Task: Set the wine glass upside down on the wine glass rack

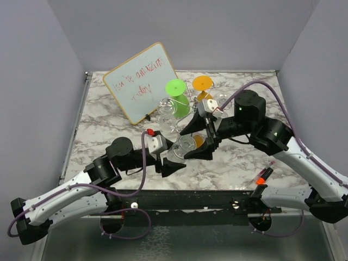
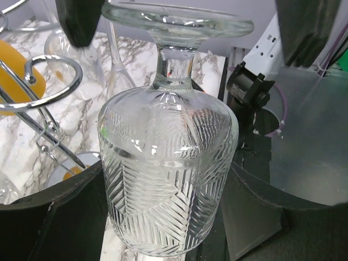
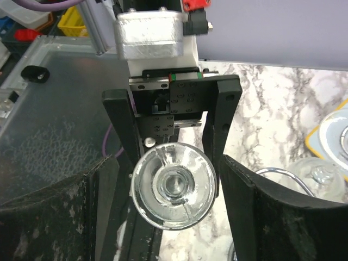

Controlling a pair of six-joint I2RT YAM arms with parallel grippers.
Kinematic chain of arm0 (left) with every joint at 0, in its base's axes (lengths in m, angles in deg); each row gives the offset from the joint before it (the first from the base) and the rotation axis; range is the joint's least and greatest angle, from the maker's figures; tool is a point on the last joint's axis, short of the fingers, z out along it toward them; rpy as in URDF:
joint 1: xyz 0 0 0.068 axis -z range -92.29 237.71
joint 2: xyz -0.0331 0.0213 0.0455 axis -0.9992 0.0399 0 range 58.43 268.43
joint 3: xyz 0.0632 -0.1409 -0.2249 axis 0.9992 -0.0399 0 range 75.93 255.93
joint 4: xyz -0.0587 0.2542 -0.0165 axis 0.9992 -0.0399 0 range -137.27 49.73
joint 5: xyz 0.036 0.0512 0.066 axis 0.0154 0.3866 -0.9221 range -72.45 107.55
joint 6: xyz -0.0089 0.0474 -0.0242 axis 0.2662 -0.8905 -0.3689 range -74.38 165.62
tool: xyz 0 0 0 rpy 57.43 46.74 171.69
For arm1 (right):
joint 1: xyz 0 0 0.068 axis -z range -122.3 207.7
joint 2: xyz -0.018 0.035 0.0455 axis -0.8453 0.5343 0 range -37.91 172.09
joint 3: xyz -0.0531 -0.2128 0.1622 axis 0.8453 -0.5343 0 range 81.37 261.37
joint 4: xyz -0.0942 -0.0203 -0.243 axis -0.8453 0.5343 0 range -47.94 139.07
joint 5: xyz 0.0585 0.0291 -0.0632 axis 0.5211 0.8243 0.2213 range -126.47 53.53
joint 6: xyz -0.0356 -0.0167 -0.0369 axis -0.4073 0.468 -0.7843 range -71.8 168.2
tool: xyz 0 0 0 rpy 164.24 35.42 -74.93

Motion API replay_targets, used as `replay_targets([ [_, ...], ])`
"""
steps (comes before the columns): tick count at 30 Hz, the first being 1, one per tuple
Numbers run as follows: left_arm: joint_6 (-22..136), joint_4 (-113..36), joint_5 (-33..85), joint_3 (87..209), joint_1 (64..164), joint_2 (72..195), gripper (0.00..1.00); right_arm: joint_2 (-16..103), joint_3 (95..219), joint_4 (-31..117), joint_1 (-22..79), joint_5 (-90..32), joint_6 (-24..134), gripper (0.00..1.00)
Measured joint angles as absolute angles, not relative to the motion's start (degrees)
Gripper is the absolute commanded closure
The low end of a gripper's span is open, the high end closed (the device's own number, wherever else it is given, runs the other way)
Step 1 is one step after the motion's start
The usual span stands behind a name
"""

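Note:
The wine glass is clear cut glass, held foot up and bowl down just in front of the wine glass rack. My left gripper is shut on its bowl, with a finger against each side. My right gripper stands open around the round foot, with a gap on both sides. In the left wrist view the right gripper's black fingers hang wide of the foot. A curled chrome arm of the rack lies just left of the glass.
A green glass, an orange glass and a clear glass hang on the rack. A whiteboard leans behind it at the back left. The marble table ends at a metal ledge by the arm bases.

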State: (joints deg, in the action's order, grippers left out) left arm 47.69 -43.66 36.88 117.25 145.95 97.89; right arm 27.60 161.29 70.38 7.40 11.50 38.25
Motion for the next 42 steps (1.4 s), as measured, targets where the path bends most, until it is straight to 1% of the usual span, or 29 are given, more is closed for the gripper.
replay_targets([
  [4, 47.7, -43.8, 36.9, 115.9, 145.9, 98.0, 0.67, 25.9, 160.9, 69.6, 7.4, 9.7, 38.3, 0.16],
  [9, 48.2, -42.8, 36.9, 115.3, 145.9, 99.1, 0.69, 22.0, 158.3, 63.2, 7.4, 3.7, 40.3, 0.15],
  [15, 48.9, -38.4, 36.8, 115.0, 145.9, 103.2, 0.69, 17.8, 154.5, 54.8, 7.4, -5.5, 43.3, 0.15],
  [21, 50.4, -31.9, 34.1, 111.5, 145.9, 104.2, 0.69, 14.2, 152.8, 49.8, 7.4, -12.0, 44.9, 0.15],
  [32, 52.1, -23.8, 28.3, 109.8, 145.9, 105.7, 0.64, 11.9, 151.2, 46.6, 7.4, -15.6, 45.9, 0.15],
  [42, 54.2, -19.3, 26.2, 109.8, 145.9, 109.7, 0.63, 11.8, 150.0, 45.7, 7.4, -16.1, 45.9, 0.15],
])
